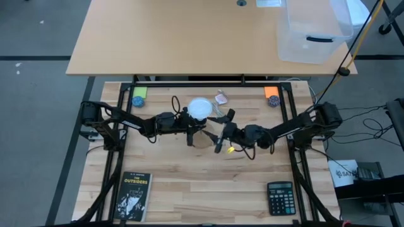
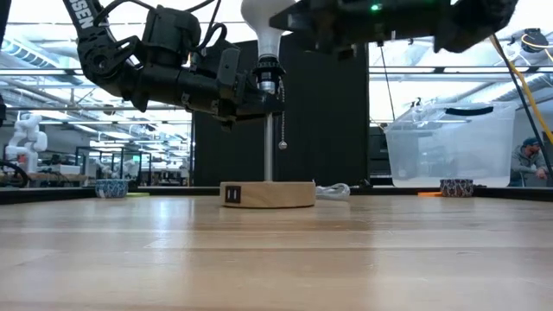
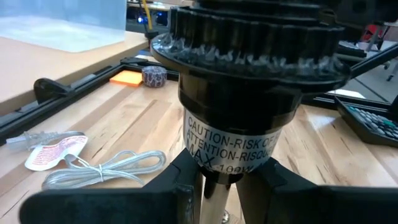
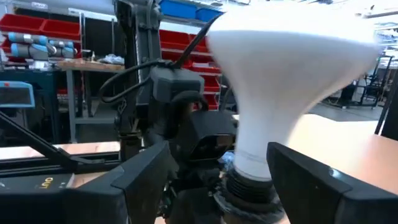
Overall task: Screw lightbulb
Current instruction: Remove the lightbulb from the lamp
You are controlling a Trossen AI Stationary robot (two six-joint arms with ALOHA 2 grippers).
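Observation:
The white lightbulb (image 1: 200, 108) stands upright with its pale base in the black socket (image 2: 270, 73) of a lamp. The lamp has a thin metal pole and a round wooden base (image 2: 268, 194) on the table. My left gripper (image 1: 188, 125) is shut on the pole just below the socket, which fills the left wrist view (image 3: 233, 134). My right gripper (image 1: 219, 133) is open at bulb height. In its wrist view its fingers stand wide apart on either side of the bulb's neck (image 4: 255, 149). My left gripper pinches the metal pole, just under the black socket (image 3: 217, 171), between its two fingers. It comes level from the table's left. The lamp stands upright, its wooden base on the table. My right gripper: I cannot tell whether its fingers touch the bulb.
A pull chain (image 2: 282, 130) hangs from the socket. A coiled cord with a plug (image 3: 99, 171) lies behind the lamp. Two small bowls (image 1: 139, 99) (image 1: 273, 99) sit at the far corners. A book (image 1: 132, 195) and a calculator (image 1: 279, 197) lie near the front edge. A clear bin (image 1: 312, 31) stands on the table beyond.

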